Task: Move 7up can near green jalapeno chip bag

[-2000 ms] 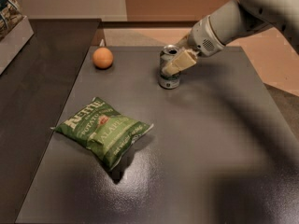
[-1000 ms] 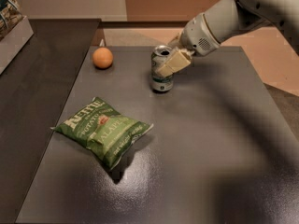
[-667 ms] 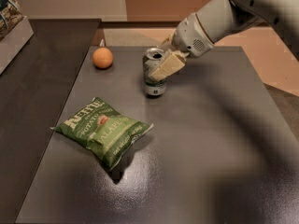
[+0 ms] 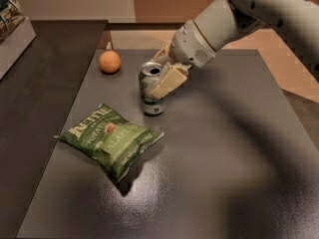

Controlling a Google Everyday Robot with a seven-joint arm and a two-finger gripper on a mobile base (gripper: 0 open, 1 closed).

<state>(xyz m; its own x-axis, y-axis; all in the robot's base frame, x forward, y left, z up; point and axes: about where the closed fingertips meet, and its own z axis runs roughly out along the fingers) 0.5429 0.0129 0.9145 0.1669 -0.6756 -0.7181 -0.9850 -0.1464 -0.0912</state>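
The 7up can (image 4: 151,90) stands upright, silver-white and green with a silver top, just above and right of the green jalapeno chip bag (image 4: 110,140). The bag lies flat and crinkled on the dark table (image 4: 234,173), left of centre. My gripper (image 4: 162,78) reaches in from the upper right and is shut on the can's upper part, its beige fingers (image 4: 168,81) against the can's right side. The can's base is at or just above the tabletop; I cannot tell which. A short gap separates the can from the bag's upper right edge.
A round orange fruit (image 4: 109,61) sits at the table's far left corner. A lower dark counter (image 4: 40,98) lies to the left, with a box (image 4: 12,24) at its far end. My white arm (image 4: 259,14) spans the upper right.
My gripper has carried the can leftward and toward the front, from the far middle of the table to close by the chip bag. The bag and orange have not moved.
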